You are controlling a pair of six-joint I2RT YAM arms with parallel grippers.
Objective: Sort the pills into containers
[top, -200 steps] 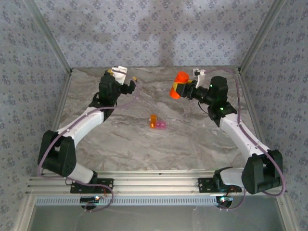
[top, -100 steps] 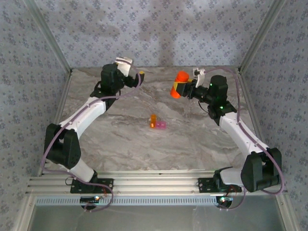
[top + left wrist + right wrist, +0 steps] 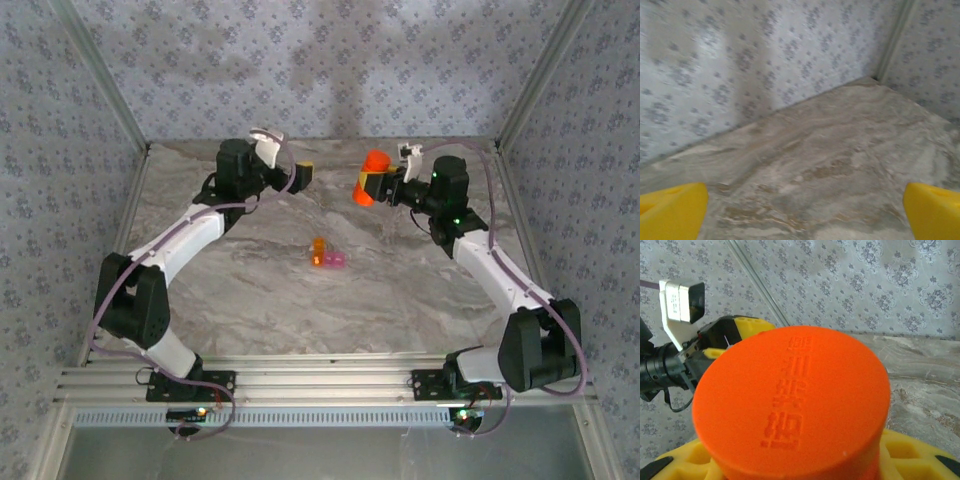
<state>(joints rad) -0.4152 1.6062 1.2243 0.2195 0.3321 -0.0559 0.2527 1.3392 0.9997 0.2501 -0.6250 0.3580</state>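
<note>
My right gripper (image 3: 372,184) is clenched around the orange-red bottle (image 3: 377,160), holding it off the table (image 3: 400,290) at the far side, right of centre, and tilted. In my right wrist view its cap (image 3: 790,400) faces the lens, with my yellow pads (image 3: 900,452) hugging the body below it. My left gripper (image 3: 298,172) hangs just left of the bottle with its jaws released and wide, nothing between them; in my left wrist view its fingertips (image 3: 670,212) frame bare marble. The containers (image 3: 328,256) sit near the middle of the table, well apart from both grippers: the orange compartment (image 3: 319,249) on the left, joined to the pink compartment (image 3: 338,260) on the right. I see no pills (image 3: 377,160); I judge they are inside the bottle.

My worries:
- If my left jaws come in off-line, they may strike the bottle's side rather than close on the cap, and twist it in my right grip.
- The bottle is round and smooth, so turning the cap could spin it between my pads.
- Because it is tilted, pills could spill and scatter once it is open.
- The compartments are far smaller than my grippers; a low pass could push them away, and a poured pill could easily miss or land in the wrong colour.
</note>
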